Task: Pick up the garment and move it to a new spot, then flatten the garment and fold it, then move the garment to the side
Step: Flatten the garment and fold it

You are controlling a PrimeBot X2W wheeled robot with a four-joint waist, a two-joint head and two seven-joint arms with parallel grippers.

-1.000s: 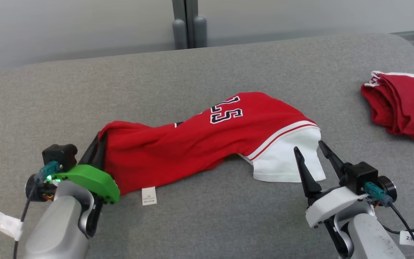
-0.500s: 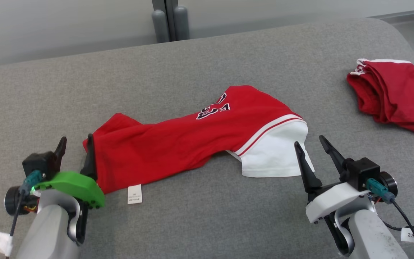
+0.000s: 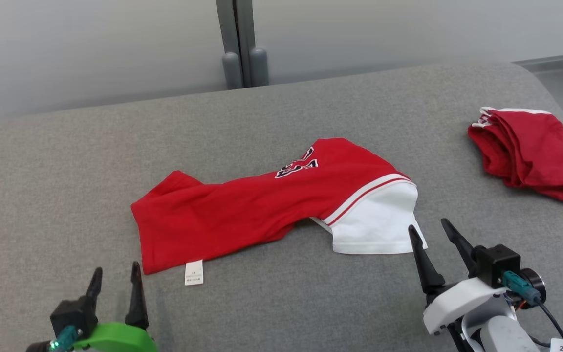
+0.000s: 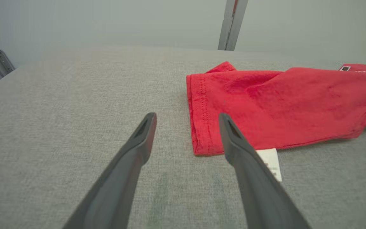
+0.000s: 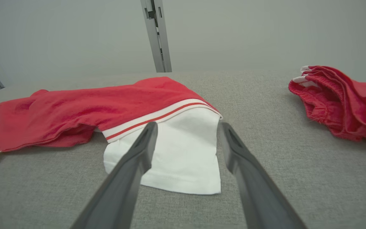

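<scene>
The garment (image 3: 262,205) is a red jersey with a dark-and-white number, a red-and-white striped band and a white end. It lies stretched across the middle of the grey surface (image 3: 66,161), white end at the right, a small white label at its near left corner. My left gripper (image 3: 115,273) stands open just short of that left hem, touching nothing; the left wrist view shows the red hem (image 4: 202,121) beyond its fingers. My right gripper (image 3: 428,228) is open at the near right corner of the white end (image 5: 183,152), holding nothing.
A second red garment (image 3: 526,151) lies bunched at the far right of the surface, also in the right wrist view (image 5: 338,101). A grey post (image 3: 240,44) stands behind the surface against a pale wall. The surface rounds off at the right.
My left gripper has opened, let go of the garment's left end and drawn back toward me. The garment has settled flat. The head camera has shifted.
</scene>
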